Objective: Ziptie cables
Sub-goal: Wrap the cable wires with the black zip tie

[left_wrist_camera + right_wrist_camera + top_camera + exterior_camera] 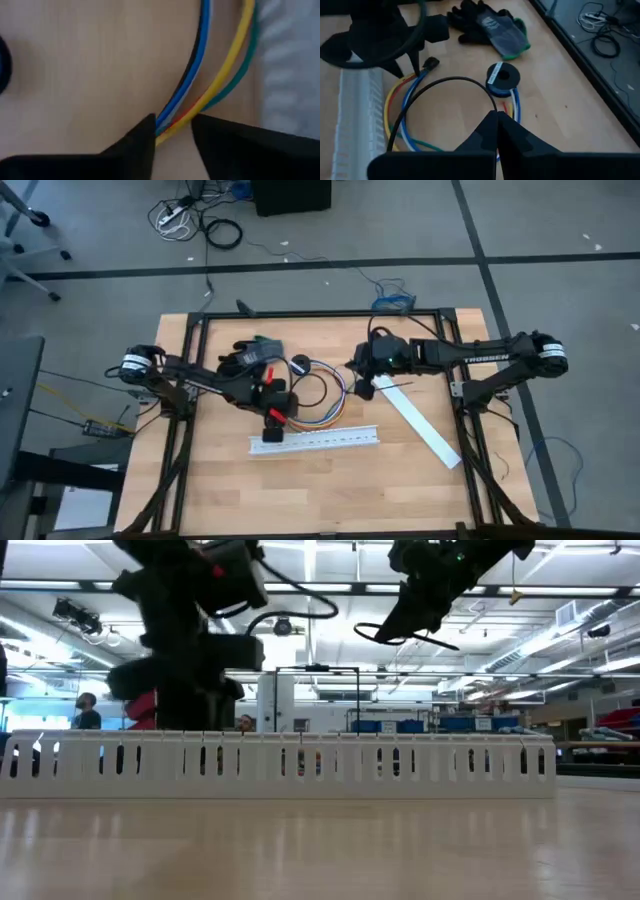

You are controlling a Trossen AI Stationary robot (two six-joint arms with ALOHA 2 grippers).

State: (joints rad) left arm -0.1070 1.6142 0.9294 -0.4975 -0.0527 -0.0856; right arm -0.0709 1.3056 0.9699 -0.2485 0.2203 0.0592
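High view: my left gripper (277, 417) down on the cables (318, 393), at about 7 o'clock on their loop; white channel (315, 442) just beyond. My right gripper (352, 368) near the loop's 2 o'clock.

Low view: channel (280, 765) across the front; both arms above.

Left wrist view: my fingers (142, 137) narrowly parted, the cables (200, 65) running between them.

Right wrist view: fingers (485, 131) pressed together on the ziptie (440, 90), which arcs over the cables (402, 107); glove (492, 25) and tape roll (503, 77) beyond.
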